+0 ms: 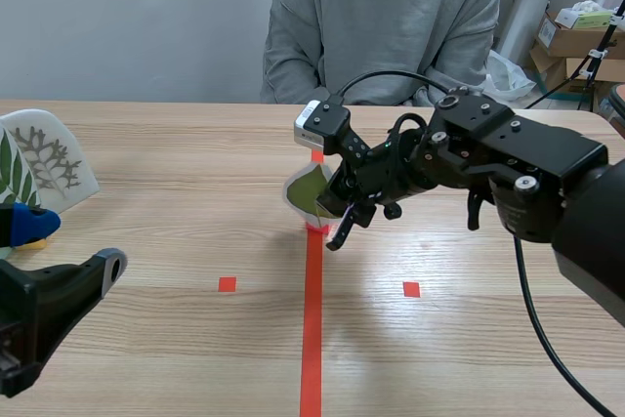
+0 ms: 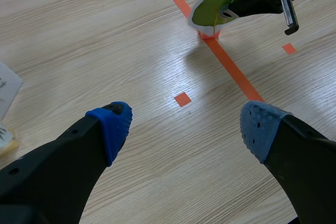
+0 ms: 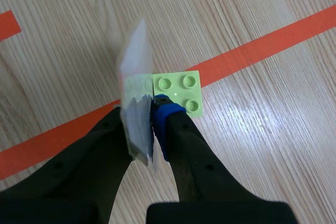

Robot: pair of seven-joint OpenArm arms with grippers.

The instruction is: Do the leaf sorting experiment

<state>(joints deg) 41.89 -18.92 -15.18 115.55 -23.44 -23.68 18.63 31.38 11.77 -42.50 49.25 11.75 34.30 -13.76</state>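
A laminated card with a green leaf [image 1: 307, 188] stands on edge over the orange-red centre tape line, my right gripper [image 1: 337, 214] shut on it. In the right wrist view the card [image 3: 134, 77] shows edge-on, pressed between my fingers [image 3: 169, 116], with a small studded block [image 3: 181, 90] at its lower edge. The left wrist view shows the same card [image 2: 214, 4] and a reddish block [image 2: 210, 33] beneath it, far ahead of my left gripper [image 2: 184, 124]. That gripper [image 1: 68, 246] is open and empty, high above the table at the near left.
More laminated leaf cards [image 1: 44, 158] lie at the table's left edge, beside my left arm. A person in a grey sweatshirt [image 1: 386, 17] sits across the table. Cardboard boxes [image 1: 576, 41] stand off the table at the back right.
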